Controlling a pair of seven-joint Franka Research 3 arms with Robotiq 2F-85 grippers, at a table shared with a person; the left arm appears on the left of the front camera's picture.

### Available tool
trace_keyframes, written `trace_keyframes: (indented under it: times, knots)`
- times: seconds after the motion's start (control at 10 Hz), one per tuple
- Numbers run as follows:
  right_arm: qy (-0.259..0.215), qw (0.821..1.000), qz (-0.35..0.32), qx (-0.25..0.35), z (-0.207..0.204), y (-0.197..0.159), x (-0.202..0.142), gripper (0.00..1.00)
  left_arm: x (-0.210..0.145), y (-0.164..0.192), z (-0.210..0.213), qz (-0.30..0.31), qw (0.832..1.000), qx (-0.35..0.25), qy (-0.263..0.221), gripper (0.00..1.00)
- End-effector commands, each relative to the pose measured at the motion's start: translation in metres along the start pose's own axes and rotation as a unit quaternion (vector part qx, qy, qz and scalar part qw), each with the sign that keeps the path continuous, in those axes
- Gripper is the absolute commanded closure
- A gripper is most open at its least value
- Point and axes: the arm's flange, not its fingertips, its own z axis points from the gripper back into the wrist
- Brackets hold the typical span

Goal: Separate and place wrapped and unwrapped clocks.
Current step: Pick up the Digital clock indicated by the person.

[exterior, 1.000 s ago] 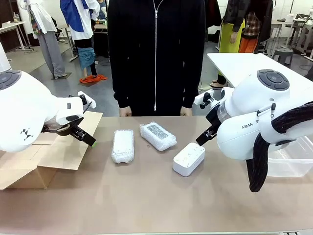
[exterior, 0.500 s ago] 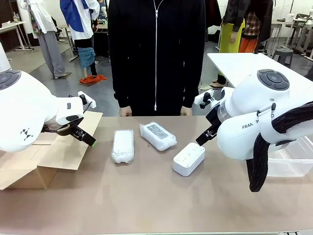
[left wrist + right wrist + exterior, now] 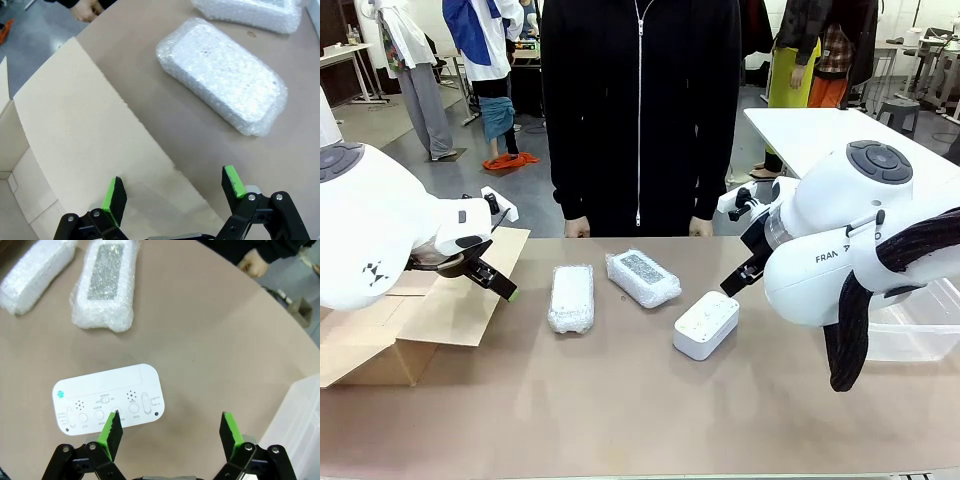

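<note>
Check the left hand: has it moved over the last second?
No. In the front view the left hand hangs open at the same spot over the cardboard box flap, left of the nearest wrapped clock.

Open tabletop (image 3: pixel 620 410) stretches along the near side, in front of three clocks lying apart: left wrapped clock (image 3: pixel 571 297), middle wrapped clock (image 3: pixel 642 277), unwrapped clock (image 3: pixel 706 324), strips of bare surface between them. A cardboard box (image 3: pixel 420 320) hems the left edge, a clear bin (image 3: pixel 920 340) the right; a person (image 3: pixel 640 110) blocks the far side.
</note>
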Motion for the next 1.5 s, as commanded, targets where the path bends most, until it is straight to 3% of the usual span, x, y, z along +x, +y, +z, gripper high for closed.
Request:
trace_keyframes:
  times: [0.0, 0.3, 0.7, 1.4]
  knots:
    - [-0.007, 1.000, 0.010, 0.002, 0.031, 0.005, -0.006, 0.00, 0.002, 0.001, 0.031, -0.033, 0.999, -0.019, -0.002, 0.00]
    - [-0.016, 0.999, 0.038, 0.023, 0.089, 0.013, -0.014, 0.00, 0.003, -0.001, 0.087, -0.087, 0.995, -0.039, -0.008, 0.00]
    - [-0.051, 0.993, 0.082, 0.063, 0.161, 0.000, -0.032, 0.00, -0.015, 0.017, 0.159, -0.168, 0.981, -0.066, -0.067, 0.00]
    - [-0.150, 0.974, 0.131, 0.104, 0.225, -0.080, -0.088, 0.00, -0.030, 0.096, 0.226, -0.254, 0.953, -0.093, -0.135, 0.00]
